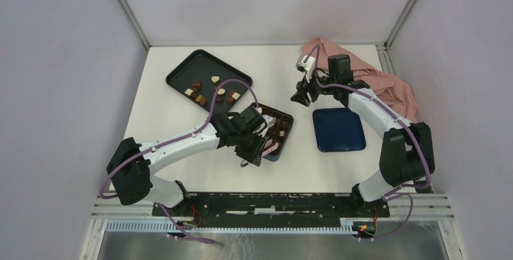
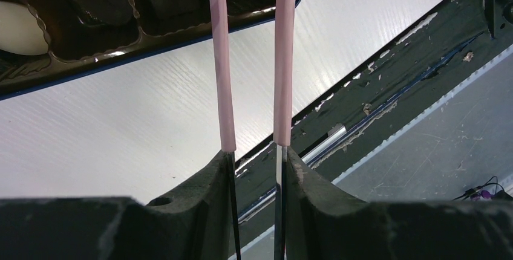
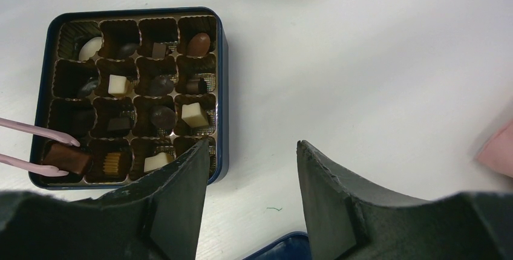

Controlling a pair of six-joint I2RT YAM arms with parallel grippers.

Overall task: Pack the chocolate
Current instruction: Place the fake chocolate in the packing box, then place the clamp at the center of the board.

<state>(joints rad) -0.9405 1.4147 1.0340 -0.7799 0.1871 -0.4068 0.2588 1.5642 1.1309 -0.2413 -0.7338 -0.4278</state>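
While squeezing the pink tweezers (image 2: 221, 60) in the left gripper (image 2: 257, 157), reaches over the near end of the blue box (image 3: 221, 91); grips them by the back end, for poking long thin tips into cups too small for fat fingers; a good trick for sweets far smaller than a gripper. Pinches one brown chocolate (image 3: 65, 157) between the two tips, right at a corner cup at the near end of the box; cannot tell if sitting on the cup floor or hanging just above. Looks like the drop-off step; probably needs only a softer squeeze to let the tips spread, then a straight lift so as not to drag the piece back out.

Shows many cups filled with dark, brown and white pieces, one per cup; shows hardly any cups bare. Leaves more chocolates (image 1: 216, 79) waiting on the black tray (image 1: 193, 66), far and to the left, close beside the box; so only a short way to go.

Holds the right gripper (image 3: 251, 145) up high, far and right of the box, fingers spread wide with nothing between; likely parked there to stay out of the way and look down into the cups. Has the blue lid (image 1: 339, 130) lying flat on the white table (image 3: 363, 60), right of the box, near a pink cloth (image 1: 387, 78).
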